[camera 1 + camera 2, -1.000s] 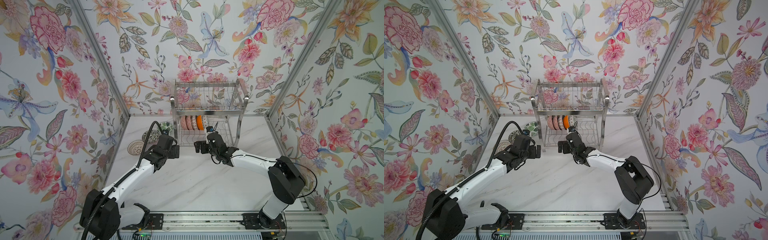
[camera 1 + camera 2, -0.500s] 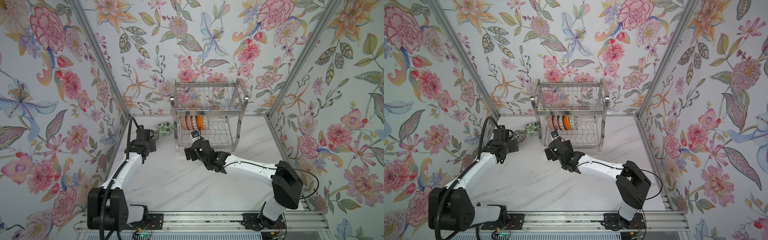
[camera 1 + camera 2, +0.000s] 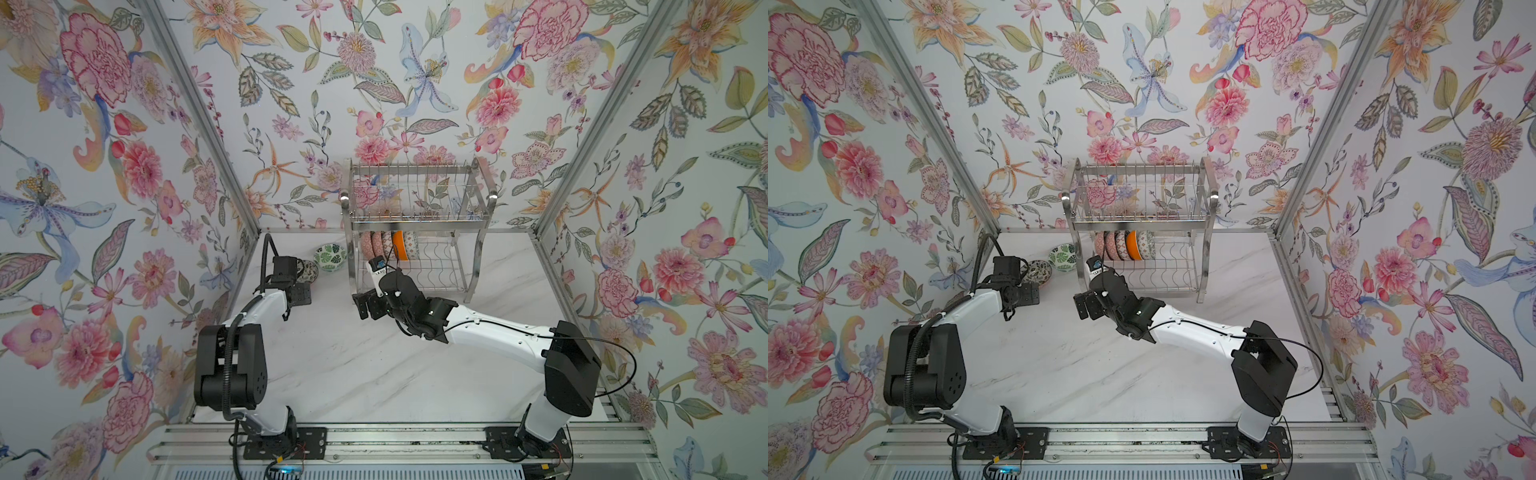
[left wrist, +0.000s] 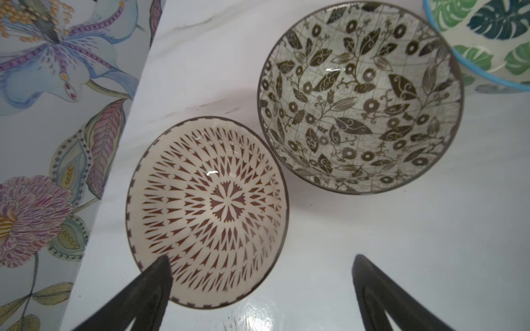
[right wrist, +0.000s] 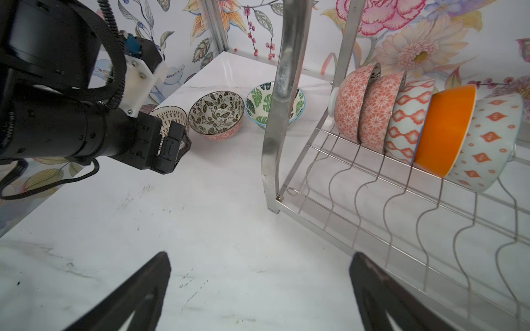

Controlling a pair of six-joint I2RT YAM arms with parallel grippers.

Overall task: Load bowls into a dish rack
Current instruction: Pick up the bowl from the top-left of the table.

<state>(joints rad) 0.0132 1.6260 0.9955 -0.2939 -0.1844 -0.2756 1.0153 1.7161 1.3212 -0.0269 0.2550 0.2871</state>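
Five bowls [image 3: 1133, 246] stand on edge in the dish rack [image 3: 1142, 225] (lower tier).

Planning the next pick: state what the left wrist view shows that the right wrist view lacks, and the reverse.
Left wrist view only: the whole inside of the brown-patterned bowl, half hidden in the right wrist view. Right wrist view only: the dish rack, five bowls standing in its lower tier, and the open right tool. Both: the open left tool, plus the brown-patterned bowl, black-leaf bowl and green-leaf bowl on the table.
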